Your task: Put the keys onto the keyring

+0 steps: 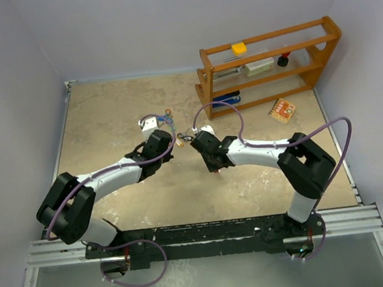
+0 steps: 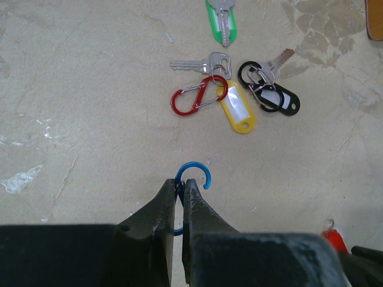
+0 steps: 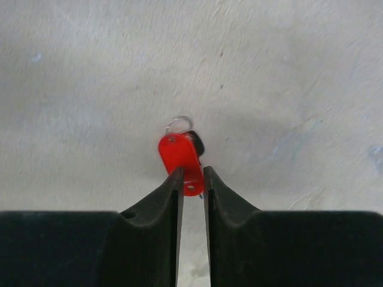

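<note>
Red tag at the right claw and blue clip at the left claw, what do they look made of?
Red tag: probably plastic, opaque with a soft sheen and rounded edges; the small ring on it looks like bright metal. Blue clip: likely coated or anodised metal, thin, evenly curved, glossy blue.

The table (image 2: 72,89) is a matt, mottled beige surface that looks like stone, and on it the bare key (image 2: 200,63) is bright silver metal beside a glossy yellow tag (image 2: 236,107), black tag (image 2: 281,100) and green cover (image 2: 222,21), all smooth plastic. The red clip (image 2: 194,98) and blue clip (image 2: 194,173) have a coloured metallic sheen, and the red tag (image 3: 181,161) is shiny plastic. The left gripper (image 2: 180,186) is matt black and faintly grainy, and the far rack (image 1: 266,67) is varnished wood.
</note>
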Motion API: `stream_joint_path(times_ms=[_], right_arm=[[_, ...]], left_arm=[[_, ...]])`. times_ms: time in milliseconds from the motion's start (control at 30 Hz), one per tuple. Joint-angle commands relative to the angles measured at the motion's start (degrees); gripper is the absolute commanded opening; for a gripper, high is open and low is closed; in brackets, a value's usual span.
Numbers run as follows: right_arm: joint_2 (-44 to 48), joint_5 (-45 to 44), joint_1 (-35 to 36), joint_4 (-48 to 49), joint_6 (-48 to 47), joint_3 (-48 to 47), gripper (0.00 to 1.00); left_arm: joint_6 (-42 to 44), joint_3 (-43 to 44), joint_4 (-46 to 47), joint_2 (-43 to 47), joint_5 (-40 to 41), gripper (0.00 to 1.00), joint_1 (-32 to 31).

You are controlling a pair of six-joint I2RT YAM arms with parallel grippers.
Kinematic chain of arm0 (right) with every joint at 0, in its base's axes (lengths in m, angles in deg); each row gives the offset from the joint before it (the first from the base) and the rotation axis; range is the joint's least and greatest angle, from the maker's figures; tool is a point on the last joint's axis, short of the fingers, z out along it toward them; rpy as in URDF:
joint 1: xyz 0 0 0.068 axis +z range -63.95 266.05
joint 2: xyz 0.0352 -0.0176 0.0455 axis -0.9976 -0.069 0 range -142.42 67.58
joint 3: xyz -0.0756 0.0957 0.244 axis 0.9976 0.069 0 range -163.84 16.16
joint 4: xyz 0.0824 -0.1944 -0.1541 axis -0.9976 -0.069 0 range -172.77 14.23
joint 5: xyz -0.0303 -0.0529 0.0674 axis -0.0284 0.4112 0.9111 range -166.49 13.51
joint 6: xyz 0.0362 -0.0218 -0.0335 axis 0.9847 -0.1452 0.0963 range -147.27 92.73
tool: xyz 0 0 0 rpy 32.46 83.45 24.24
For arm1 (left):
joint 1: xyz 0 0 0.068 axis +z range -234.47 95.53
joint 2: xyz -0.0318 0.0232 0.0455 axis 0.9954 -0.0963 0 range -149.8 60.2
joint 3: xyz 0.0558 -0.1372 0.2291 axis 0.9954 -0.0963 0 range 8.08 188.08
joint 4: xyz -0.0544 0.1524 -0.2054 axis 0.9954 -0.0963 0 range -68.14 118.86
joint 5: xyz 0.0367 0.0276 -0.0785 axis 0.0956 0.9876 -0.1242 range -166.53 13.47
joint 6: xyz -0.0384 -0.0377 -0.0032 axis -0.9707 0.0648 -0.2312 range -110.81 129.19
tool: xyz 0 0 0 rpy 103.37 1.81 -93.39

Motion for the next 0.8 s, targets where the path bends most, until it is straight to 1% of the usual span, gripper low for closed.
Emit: stream_joint_path(times_ms=[0,200,300,533,633,767], right_arm=[[-2.62,-8.24,0.0,-1.54,-3.16,-3.69,0.07],[-2.11,-9.04,0.08,-0.64,-4.05,-4.99,0.02],[-0.83,-8.61,0.12,-0.33,-3.81,-4.37,0.02],[4.43,-5.38,0.08,3.87,-5.7,-2.22,0.23],[3.89,-4.49,0.01,3.82,-6.26,-3.46,0.27],[0.75,-3.33,0.07,4.18,-7.02,-5.84,0.3]], left_arm=[[0.7,-0.33,1.95,1.26,0.26,0.0,0.61],[0.79,-0.53,2.08,1.4,0.33,0.0,0.8],[0.88,-0.53,2.18,1.19,0.09,0.0,0.83],[0.97,0.04,2.28,0.92,-0.23,0.0,0.95],[0.97,0.33,2.28,0.95,-0.38,0.0,0.95],[1.05,0.59,2.23,1.29,-0.49,0.0,0.93]])
